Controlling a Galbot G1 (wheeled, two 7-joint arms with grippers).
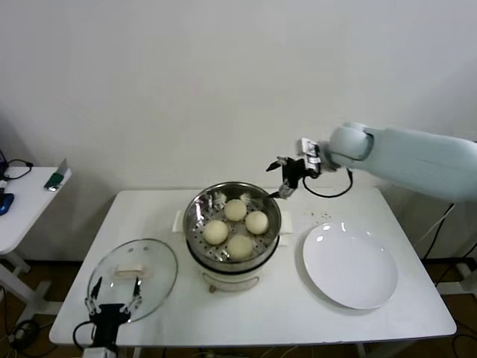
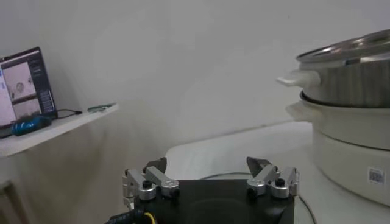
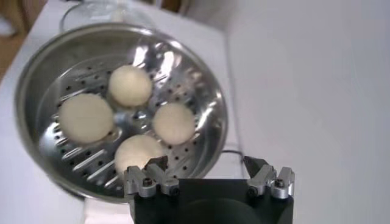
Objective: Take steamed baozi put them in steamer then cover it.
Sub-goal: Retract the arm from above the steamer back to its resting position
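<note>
Several cream-white baozi (image 1: 237,227) lie on the perforated tray inside the shiny steamer (image 1: 194,218) at the table's middle; they also show in the right wrist view (image 3: 129,85). My right gripper (image 1: 285,180) is open and empty, hovering above the steamer's far right rim (image 3: 216,115). The round glass lid (image 1: 158,274) with a cream handle lies flat on the table at the front left. My left gripper (image 1: 112,304) is open and empty at the lid's near edge, low at the table's front. The steamer's side (image 2: 356,85) shows in the left wrist view.
A flat white plate (image 1: 350,265) lies to the right of the steamer. A black cable hangs from the right wrist behind the steamer. A side table (image 1: 22,201) with small items stands to the left. A white wall is close behind the table.
</note>
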